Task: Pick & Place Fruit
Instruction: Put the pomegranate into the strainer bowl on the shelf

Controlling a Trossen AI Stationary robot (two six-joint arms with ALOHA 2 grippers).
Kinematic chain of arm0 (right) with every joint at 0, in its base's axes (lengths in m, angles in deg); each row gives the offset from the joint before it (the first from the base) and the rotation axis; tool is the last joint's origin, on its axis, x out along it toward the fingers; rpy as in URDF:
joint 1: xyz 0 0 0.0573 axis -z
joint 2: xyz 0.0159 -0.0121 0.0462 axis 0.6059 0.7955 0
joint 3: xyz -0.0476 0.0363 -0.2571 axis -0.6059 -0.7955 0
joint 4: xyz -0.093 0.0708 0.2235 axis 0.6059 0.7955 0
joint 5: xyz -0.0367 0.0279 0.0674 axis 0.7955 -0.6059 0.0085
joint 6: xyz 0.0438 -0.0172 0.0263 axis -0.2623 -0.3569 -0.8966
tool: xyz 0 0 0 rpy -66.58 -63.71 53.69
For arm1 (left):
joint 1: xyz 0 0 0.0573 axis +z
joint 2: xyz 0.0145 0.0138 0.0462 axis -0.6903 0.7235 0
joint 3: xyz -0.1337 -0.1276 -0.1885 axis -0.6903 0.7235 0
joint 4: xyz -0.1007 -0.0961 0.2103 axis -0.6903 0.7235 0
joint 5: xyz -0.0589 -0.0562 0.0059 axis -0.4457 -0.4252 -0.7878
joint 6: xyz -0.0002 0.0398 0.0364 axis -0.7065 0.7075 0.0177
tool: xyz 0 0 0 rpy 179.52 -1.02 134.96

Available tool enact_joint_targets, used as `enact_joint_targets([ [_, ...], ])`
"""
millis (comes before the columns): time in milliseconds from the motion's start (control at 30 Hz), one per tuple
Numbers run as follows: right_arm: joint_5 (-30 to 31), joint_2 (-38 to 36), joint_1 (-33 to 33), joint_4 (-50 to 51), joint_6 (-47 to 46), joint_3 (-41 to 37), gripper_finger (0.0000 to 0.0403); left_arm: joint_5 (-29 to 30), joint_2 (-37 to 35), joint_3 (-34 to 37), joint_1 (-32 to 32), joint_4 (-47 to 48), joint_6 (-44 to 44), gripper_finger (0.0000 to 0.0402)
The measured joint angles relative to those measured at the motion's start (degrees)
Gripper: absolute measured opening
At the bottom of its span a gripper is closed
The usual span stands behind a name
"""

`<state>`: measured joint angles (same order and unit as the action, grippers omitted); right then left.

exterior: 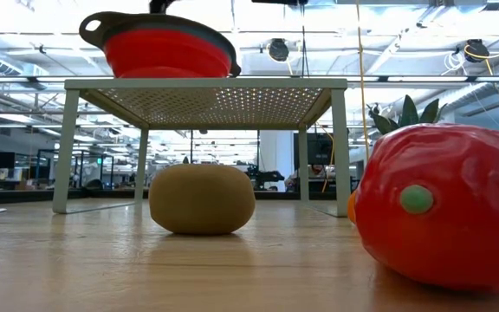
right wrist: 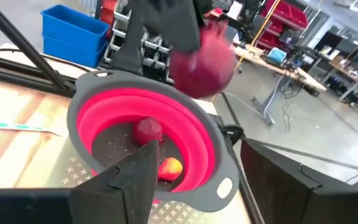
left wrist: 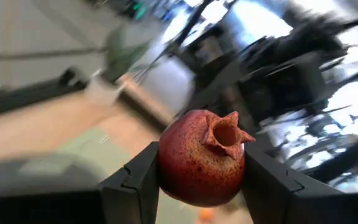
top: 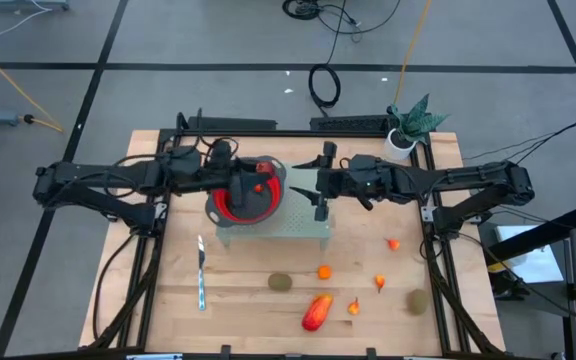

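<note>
Blurred fruit point(right wrist: 202, 57) — perhaps a pomegranate

The table point(top: 168, 300) is pale wood with a visible grain. The stand point(exterior: 206, 94) is painted metal, its top perforated. The bowl point(right wrist: 142, 140) looks like smooth, soft plastic with a matt grey rim. The pomegranate point(left wrist: 201, 158) has a rough, speckled matt skin; the big red fruit point(exterior: 444, 204) is glossy.

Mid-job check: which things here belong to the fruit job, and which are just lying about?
Job:
pomegranate in left gripper
red bowl
fruit in bowl
loose fruit

Lying about:
knife
potted plant
</note>
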<state>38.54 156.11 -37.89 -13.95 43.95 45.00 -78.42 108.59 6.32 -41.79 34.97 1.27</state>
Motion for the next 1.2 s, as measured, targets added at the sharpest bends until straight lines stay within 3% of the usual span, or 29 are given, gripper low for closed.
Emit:
enact_joint_targets([
  [200, -0.02, 0.0, 0.0, 1.37, -0.76, 0.02, 0.02, 2.43, -3.23, 0.02, 0.0, 11.42, -4.1, 0.0174],
  [367, 0.09, -0.84, 1.14, 3.79, -1.15, 0.02, 0.0179, 2.49, -3.2, 0.02, 0.0, 14.62, -3.88, 0.0174],
  [833, -0.34, -7.1, 6.27, 6.27, -5.52, 0.11, 0.0067, 0.59, -3.17, -0.34, 0.0, 22.62, -0.45, 0.0175],
  [1100, -0.51, -8.72, 7.55, 8.09, -8.29, 0.11, 0.0007, 1.16, 0.38, -8.55, 0.0, 36.26, 4.73, 0.0175],
  [1200, -0.52, -8.79, 7.72, 8.92, -8.5, 0.09, 0.0003, 2.25, 3.11, -12.53, 0.0, 43.34, 6.87, 0.0175],
])
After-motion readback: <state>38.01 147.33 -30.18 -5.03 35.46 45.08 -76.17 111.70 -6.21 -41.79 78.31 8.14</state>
